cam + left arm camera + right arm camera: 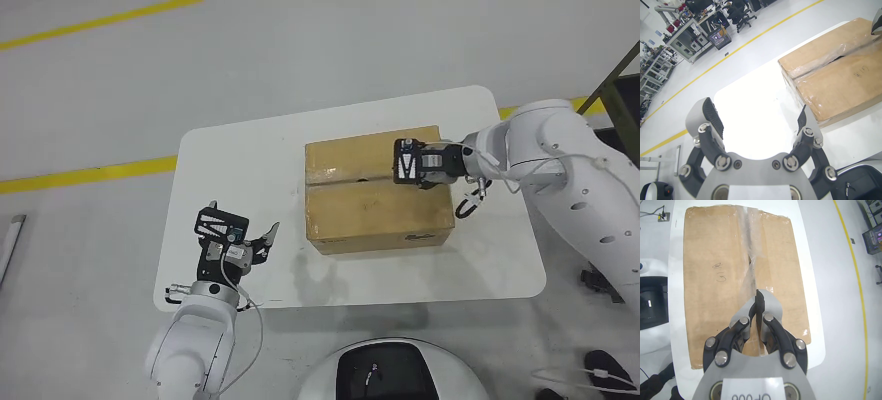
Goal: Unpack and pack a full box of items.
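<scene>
brown taped cardboard box (375, 195), seam split

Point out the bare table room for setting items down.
Widest bare patch: table between box and its left edge, beyond the left gripper. Narrow strip before the box. Crowded right end, under the right arm.

You'll see two arms (575, 150) in smooth white shells, with a black cable (467, 205) looping off the right wrist. The left gripper (755, 106) and right gripper (758, 293) match: grey metal plates, black links on round silver screws (721, 357), ribbed black pads (712, 116), a white label (753, 386) each.
</scene>
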Robot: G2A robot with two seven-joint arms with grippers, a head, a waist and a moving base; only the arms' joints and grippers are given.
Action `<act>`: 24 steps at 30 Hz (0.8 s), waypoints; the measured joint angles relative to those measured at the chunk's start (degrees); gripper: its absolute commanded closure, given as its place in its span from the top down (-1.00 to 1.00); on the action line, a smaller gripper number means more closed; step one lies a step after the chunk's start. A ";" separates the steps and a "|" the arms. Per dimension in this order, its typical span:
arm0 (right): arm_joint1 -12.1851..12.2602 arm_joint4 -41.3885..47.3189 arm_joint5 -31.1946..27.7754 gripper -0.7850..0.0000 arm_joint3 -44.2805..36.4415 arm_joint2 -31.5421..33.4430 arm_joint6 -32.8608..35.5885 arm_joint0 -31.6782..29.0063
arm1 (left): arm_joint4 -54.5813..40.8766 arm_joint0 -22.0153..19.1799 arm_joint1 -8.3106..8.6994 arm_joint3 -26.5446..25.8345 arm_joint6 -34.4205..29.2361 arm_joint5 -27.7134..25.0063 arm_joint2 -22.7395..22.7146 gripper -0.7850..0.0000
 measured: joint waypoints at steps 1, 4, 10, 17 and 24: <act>0.12 -1.41 -0.71 -1.00 -0.46 0.04 -0.79 0.14 | 0.00 0.00 0.00 0.00 0.00 0.00 0.00 1.00; 0.57 -6.66 -0.99 -1.00 -2.65 -0.10 -4.64 0.19 | 0.00 0.00 0.00 0.00 0.00 0.00 0.00 1.00; 1.91 -18.86 -0.92 -1.00 -4.32 -3.03 -14.53 0.19 | 0.00 0.00 0.00 0.00 0.00 0.00 0.00 1.00; 3.20 -24.21 -0.92 -1.00 -0.09 -6.67 -23.51 1.22 | -1.16 0.47 -0.05 0.60 2.11 1.05 -0.26 -0.18; 3.75 -23.83 -0.92 -1.00 2.07 -7.94 -26.31 2.06 | -2.13 -2.16 -0.31 1.57 5.04 1.15 3.10 -1.00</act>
